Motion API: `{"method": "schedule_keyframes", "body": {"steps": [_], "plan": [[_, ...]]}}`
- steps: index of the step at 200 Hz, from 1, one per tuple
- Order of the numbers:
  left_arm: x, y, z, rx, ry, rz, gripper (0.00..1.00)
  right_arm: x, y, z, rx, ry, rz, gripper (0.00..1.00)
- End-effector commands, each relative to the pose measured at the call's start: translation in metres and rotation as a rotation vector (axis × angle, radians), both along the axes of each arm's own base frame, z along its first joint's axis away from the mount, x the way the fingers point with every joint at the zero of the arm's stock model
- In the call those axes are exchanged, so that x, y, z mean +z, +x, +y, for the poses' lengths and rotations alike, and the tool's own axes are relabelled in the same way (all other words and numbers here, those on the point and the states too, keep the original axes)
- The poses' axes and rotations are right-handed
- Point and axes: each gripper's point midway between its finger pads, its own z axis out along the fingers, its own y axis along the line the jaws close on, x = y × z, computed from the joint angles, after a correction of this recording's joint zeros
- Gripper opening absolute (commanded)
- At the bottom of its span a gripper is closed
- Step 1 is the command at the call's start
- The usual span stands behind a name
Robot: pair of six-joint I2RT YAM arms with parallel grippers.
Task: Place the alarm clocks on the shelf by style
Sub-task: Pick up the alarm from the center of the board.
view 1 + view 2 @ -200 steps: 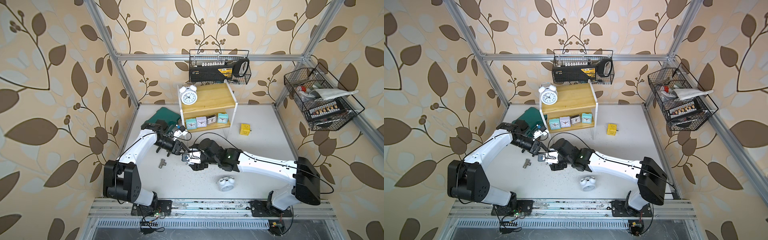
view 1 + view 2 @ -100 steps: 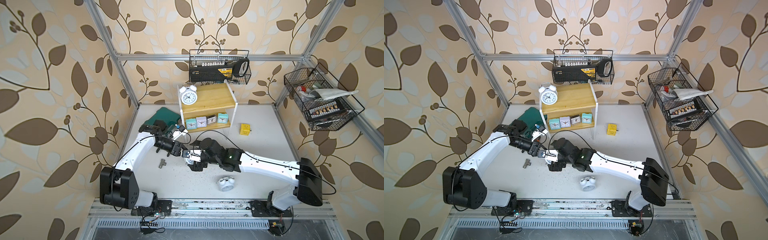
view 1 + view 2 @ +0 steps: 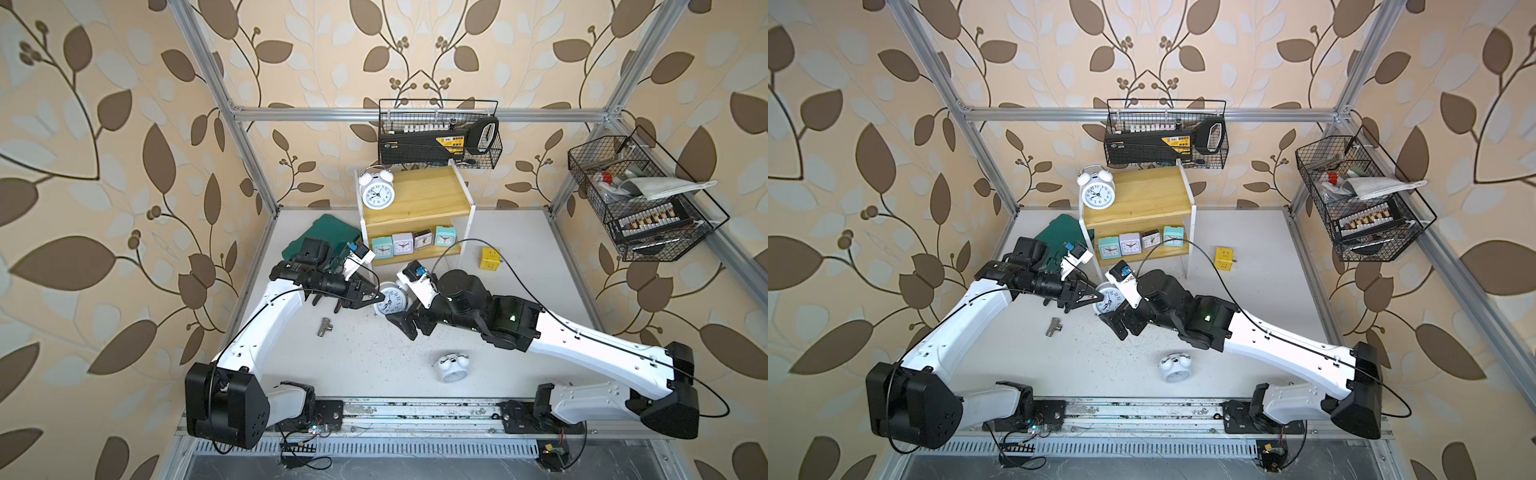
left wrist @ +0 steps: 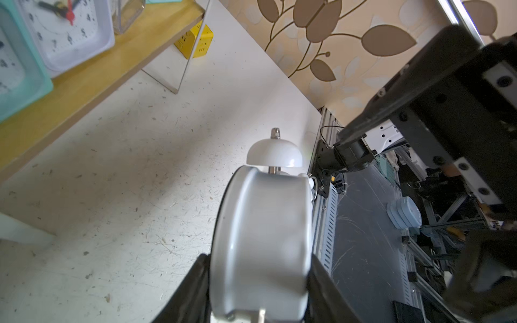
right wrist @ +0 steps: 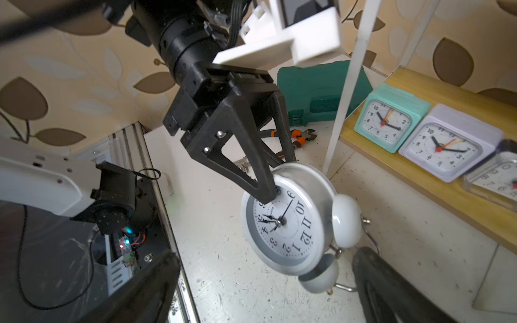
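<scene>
Shelf leg [image 5: 345, 106] beside held clock [image 5: 288, 221], metal fitting [image 3: 324, 328] nr L hand [image 3: 375, 297]

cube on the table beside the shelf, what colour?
Cube is yellow; clearest in a top view.

Twin-bell clock [image 3: 389, 302] tilted sideways, near shelf [image 3: 424, 195].

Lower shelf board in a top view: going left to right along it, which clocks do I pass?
First mint clock → lilac clock → grey clock → second mint clock.
</scene>
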Motion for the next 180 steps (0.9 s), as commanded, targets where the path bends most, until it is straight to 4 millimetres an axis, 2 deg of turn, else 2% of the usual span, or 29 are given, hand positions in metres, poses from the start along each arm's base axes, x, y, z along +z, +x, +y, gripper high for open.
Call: {"method": "schedule_keyframes", "body": {"steps": [1, 32, 61, 84, 126, 159, 180], "plan": [[0.028, 0.016, -0.005, 0.023, -0.072, -0.122, 0.01, -0.001, 0.004, -0.012, -0.202, 0.139, 0.217, 0.99], [0.039, 0.032, -0.004, 0.083, -0.072, -0.184, 0.03, 0.005, 0.017, -0.028, -0.457, 0.340, 0.386, 0.99], [0.047, 0.043, 0.000, 0.147, -0.059, -0.226, 0.04, 0.012, 0.023, -0.017, -0.537, 0.594, 0.548, 0.99], [0.050, 0.043, 0.001, 0.162, -0.057, -0.237, 0.05, 0.008, 0.030, -0.006, -0.573, 0.758, 0.651, 0.99], [0.047, 0.040, 0.001, 0.171, -0.058, -0.226, 0.05, 0.009, 0.040, 0.018, -0.603, 0.854, 0.725, 0.99], [0.046, 0.039, 0.000, 0.171, -0.055, -0.232, 0.05, -0.004, 0.052, 0.013, -0.699, 0.951, 0.751, 0.99], [0.044, 0.039, 0.000, 0.171, -0.054, -0.230, 0.05, -0.004, 0.058, 0.009, -0.732, 0.997, 0.738, 0.99]]}}
